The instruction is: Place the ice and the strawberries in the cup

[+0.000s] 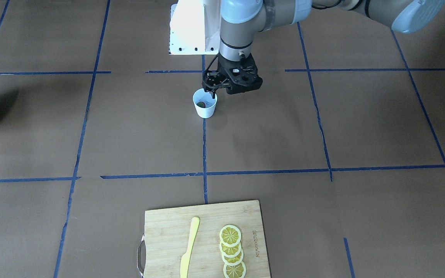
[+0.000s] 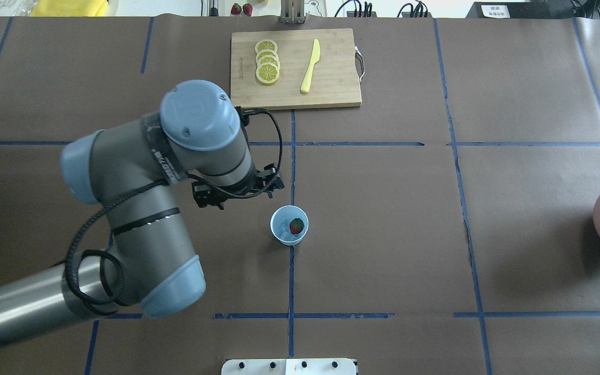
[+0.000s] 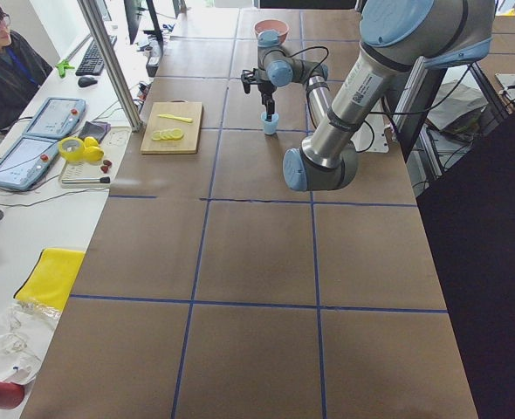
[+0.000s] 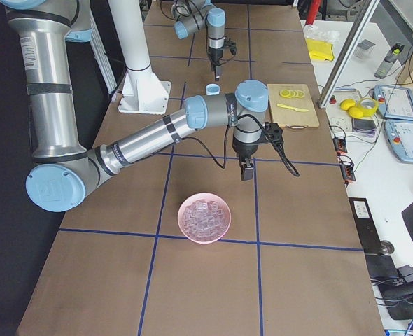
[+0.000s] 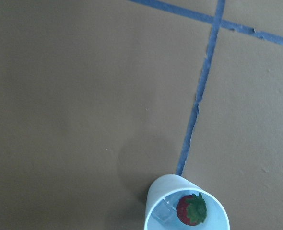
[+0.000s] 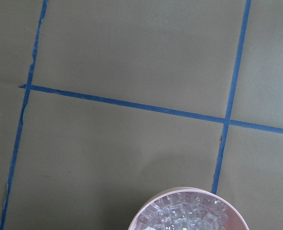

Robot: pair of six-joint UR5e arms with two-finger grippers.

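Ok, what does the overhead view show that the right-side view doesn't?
Only overhead: inside the cup, the strawberry beside an ice cube. Only right-side: the right gripper, hanging near the bowl, and that bowl whole, full of ice. Both: the cup, the left arm, the board with lemon slices and knife; overhead crops the bowl at its edge.

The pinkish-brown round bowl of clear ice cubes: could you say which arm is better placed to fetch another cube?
Probably right: the right gripper hangs beside the pinkish-brown round bowl of ice cubes, while the left gripper is across the table at the small white cup.
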